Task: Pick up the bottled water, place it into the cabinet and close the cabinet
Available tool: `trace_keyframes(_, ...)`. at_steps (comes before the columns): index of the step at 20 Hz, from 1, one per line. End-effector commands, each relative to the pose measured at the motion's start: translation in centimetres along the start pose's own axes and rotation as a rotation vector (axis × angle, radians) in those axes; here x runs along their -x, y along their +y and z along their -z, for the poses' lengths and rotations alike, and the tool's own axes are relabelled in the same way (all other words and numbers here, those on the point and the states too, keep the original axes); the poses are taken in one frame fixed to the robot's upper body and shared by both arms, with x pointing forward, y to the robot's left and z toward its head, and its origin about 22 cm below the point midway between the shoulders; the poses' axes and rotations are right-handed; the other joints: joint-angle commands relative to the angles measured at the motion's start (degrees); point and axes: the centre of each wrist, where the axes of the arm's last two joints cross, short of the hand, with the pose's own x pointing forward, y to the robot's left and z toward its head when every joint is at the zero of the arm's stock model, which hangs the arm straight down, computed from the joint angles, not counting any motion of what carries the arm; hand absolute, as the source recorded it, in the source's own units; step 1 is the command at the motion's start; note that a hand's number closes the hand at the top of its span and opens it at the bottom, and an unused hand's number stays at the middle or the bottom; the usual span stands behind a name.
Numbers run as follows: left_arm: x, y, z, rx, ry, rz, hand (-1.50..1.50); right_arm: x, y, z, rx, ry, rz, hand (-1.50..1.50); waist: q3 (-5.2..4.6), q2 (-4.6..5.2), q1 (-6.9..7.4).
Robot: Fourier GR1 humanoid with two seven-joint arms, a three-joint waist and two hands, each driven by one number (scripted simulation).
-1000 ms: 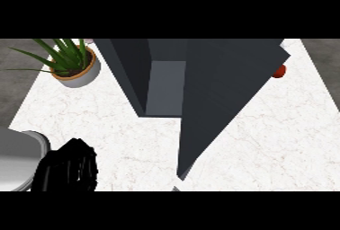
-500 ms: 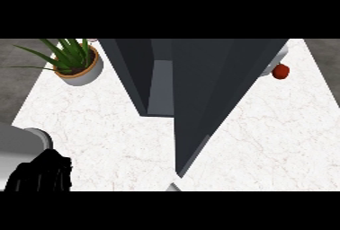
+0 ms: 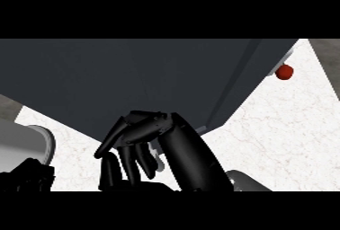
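Note:
The dark grey cabinet fills the upper part of the head view, showing one unbroken dark face with no opening visible. My right hand is in the middle, just below and in front of that face. Its fingers hang down, fairly straight, with nothing visible in them. My left hand is a dark shape at the lower left edge. No bottled water shows anywhere.
A grey-white round dish sits at the left edge, just above my left hand. A small red object lies beside the cabinet's right corner. White marble counter runs down the right side.
The door has swung across the cabinet, whose lighter inner panel no longer shows. My right hand has come into view in front of it. The potted plant has left the view.

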Motion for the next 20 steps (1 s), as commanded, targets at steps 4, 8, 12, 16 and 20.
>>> trace_keyframes(4, -1.0, 2.5, -1.6, 0.001, -0.006, 0.005, 1.50, 3.9, -4.7, 7.1, -0.004, 0.111, 0.121, 1.50, 0.10, 0.14, -0.21)
trace_keyframes(8, -1.1, 3.2, -1.8, 0.002, -0.014, 0.001, 1.50, 4.5, -8.0, 10.5, -0.015, 0.103, 0.129, 1.50, 0.09, 0.00, -0.93)
trace_keyframes(12, 0.0, 1.3, -1.4, 0.008, -0.014, 0.002, 1.50, 8.5, -10.4, 11.5, 0.001, 0.135, 0.093, 1.50, 0.10, 0.10, -1.18)
trace_keyframes(16, -1.8, 3.5, -0.8, -0.003, -0.007, 0.013, 1.50, 7.3, -13.7, 11.9, 0.017, 0.131, 0.077, 1.50, 0.08, 0.29, -0.74)
trace_keyframes(20, -1.5, 2.5, 0.3, 0.034, -0.030, -0.002, 1.50, 8.7, -14.8, 11.7, 0.004, 0.131, 0.055, 1.50, 0.08, 0.77, -0.80)
